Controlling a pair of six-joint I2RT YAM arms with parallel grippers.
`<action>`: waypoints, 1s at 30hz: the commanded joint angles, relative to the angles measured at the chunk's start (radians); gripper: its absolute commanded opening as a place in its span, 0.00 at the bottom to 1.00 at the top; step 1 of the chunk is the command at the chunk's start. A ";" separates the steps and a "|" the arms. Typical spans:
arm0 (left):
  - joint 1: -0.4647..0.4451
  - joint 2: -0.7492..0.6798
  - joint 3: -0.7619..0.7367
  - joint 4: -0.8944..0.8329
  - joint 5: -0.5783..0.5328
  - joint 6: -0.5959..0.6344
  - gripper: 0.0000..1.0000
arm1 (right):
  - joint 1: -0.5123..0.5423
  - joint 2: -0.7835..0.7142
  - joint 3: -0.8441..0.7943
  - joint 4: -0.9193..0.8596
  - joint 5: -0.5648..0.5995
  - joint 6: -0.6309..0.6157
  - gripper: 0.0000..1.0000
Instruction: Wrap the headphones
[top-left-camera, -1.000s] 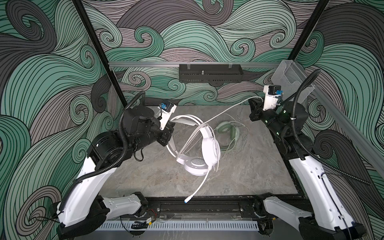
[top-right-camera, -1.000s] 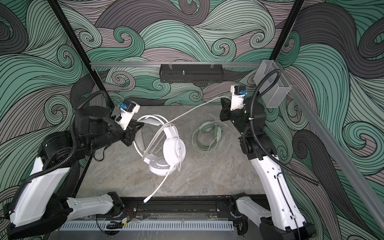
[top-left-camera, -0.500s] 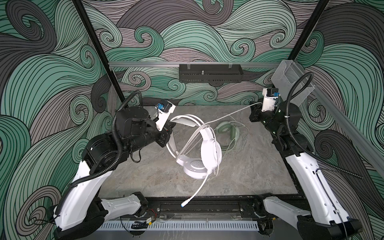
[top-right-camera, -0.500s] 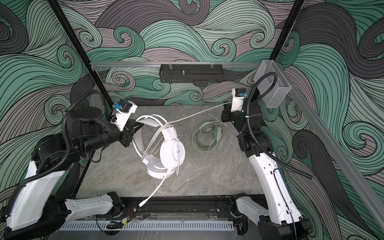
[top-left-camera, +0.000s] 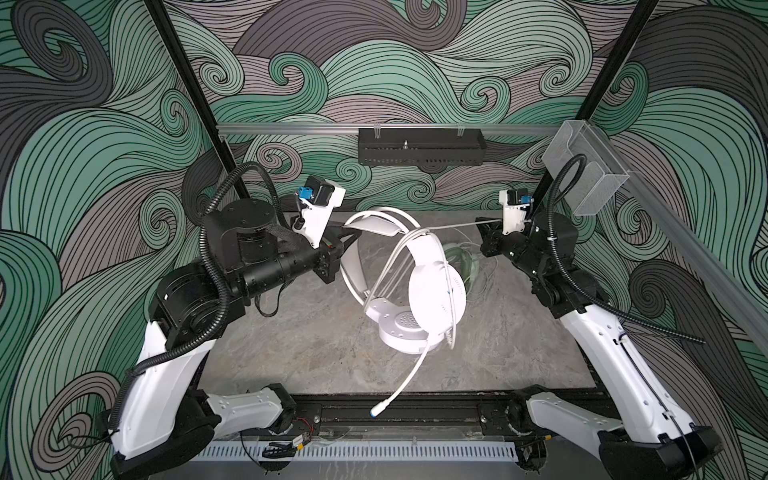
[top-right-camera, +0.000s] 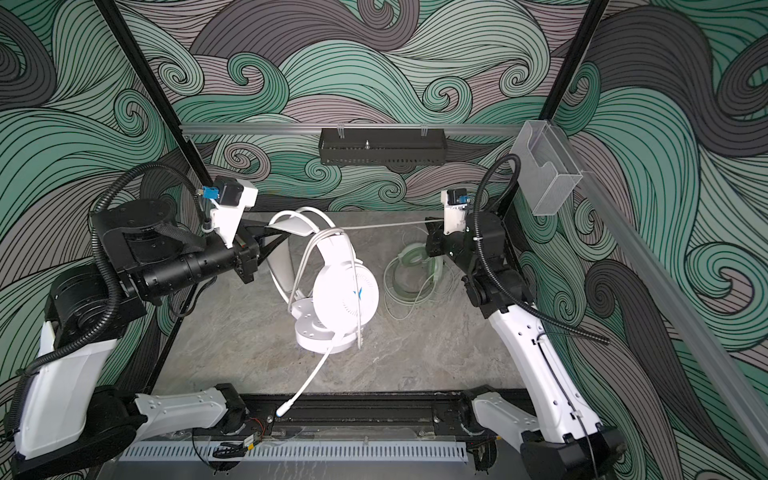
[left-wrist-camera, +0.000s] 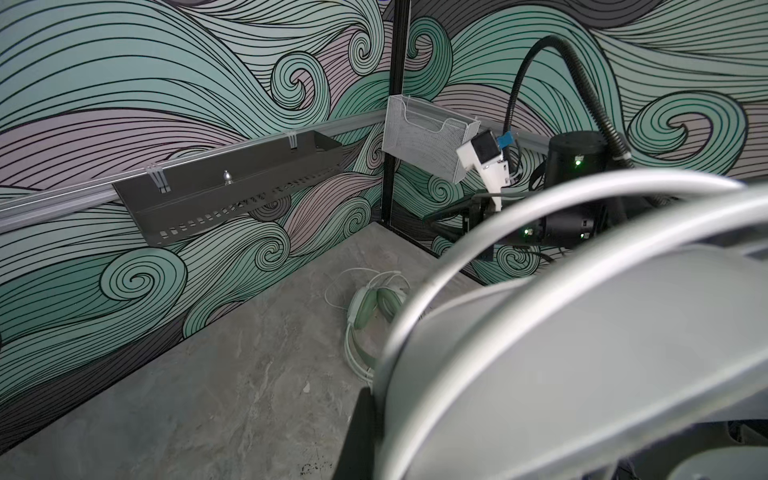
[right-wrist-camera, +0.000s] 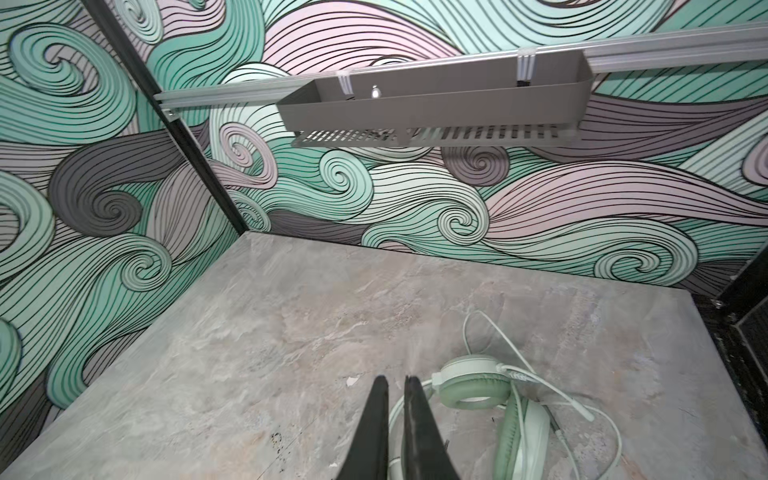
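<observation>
Two headsets in there. Found left gripper (top-left-camera: 351, 235) pinched tight on the headband of the white headset (top-left-camera: 432, 286), earcups dangling over the table (top-left-camera: 307, 345). Saw its cable (top-left-camera: 453, 225) stretched taut rightward. Spotted mint headset (top-right-camera: 411, 258) lying on the table, back right, cord loose. Caught right gripper (top-right-camera: 430, 232) squeezed together on that taut cable.

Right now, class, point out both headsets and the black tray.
white headset (top-left-camera: 436, 291) in a top view, earcup
green headset (right-wrist-camera: 457, 388) right wrist view, ear cushion
black tray (top-right-camera: 382, 158) in a top view, front wall
</observation>
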 joint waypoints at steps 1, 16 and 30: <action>0.002 -0.014 0.050 0.198 0.047 -0.138 0.00 | 0.053 -0.015 -0.040 0.038 -0.020 0.008 0.00; 0.003 0.072 0.116 0.404 -0.283 -0.359 0.00 | 0.378 -0.033 -0.172 0.282 -0.114 0.033 0.00; 0.113 0.183 0.141 0.284 -0.609 -0.611 0.00 | 0.549 0.011 -0.185 0.247 -0.001 -0.027 0.00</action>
